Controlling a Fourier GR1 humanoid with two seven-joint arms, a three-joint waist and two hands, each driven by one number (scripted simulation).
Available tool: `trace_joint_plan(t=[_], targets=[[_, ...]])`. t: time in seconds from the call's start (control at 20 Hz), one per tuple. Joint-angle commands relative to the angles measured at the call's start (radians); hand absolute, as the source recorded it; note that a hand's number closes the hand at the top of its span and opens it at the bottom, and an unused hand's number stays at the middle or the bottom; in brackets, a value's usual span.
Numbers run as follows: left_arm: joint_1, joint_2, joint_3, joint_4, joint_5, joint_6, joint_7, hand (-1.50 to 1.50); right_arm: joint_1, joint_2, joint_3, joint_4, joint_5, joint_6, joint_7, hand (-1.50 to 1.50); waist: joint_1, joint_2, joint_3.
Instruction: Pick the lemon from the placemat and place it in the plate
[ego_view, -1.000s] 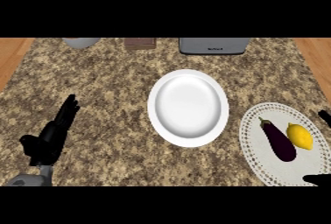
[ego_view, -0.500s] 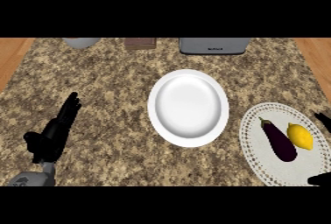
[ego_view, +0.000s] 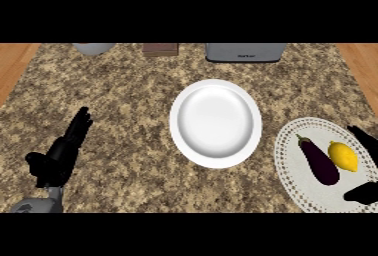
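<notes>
Right robot hand edged closer to lemon, fingers apart

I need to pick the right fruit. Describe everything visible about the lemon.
The lemon is a small, smooth, bright yellow oval with slightly pointed ends, lying on its side, long axis running roughly away from the robot. It rests on the right part of the white, dotted-edge placemat, right beside the dark purple eggplant. The right hand shows at the placemat's right edge, not holding it.
</notes>
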Motion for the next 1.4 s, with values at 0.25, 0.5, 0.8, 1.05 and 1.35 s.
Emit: trace_joint_plan(t=[0.25,0.5,0.8,1.05,1.35], targets=[[-0.04,-0.075,0.008,0.011,-0.065,0.02,0.024,0.0,-0.108,0.103,-0.001,0.168,0.175,-0.033,0.016,-1.5,-0.002,0.0,0.0],[0.012,-0.086,0.03,-0.014,-0.082,-0.017,0.003,0.0,-0.19,0.147,-0.052,0.387,0.235,-0.086,-0.103,-1.5,0.003,0.0,0.001],[0.049,-0.062,0.054,-0.123,-0.066,-0.041,0.088,0.0,-0.204,0.114,-0.048,0.438,0.232,-0.019,-0.261,1.5,0.006,0.0,0.001],[0.028,-0.087,0.058,-0.058,-0.1,-0.046,0.053,0.0,-0.195,0.121,-0.075,0.47,0.255,-0.075,-0.346,1.5,0.0,-0.001,0.001],[0.028,-0.051,0.123,0.015,-0.069,-0.046,-0.001,0.0,0.103,0.321,-0.129,0.22,0.195,-0.214,-0.014,1.5,-0.09,-0.019,-0.005]])
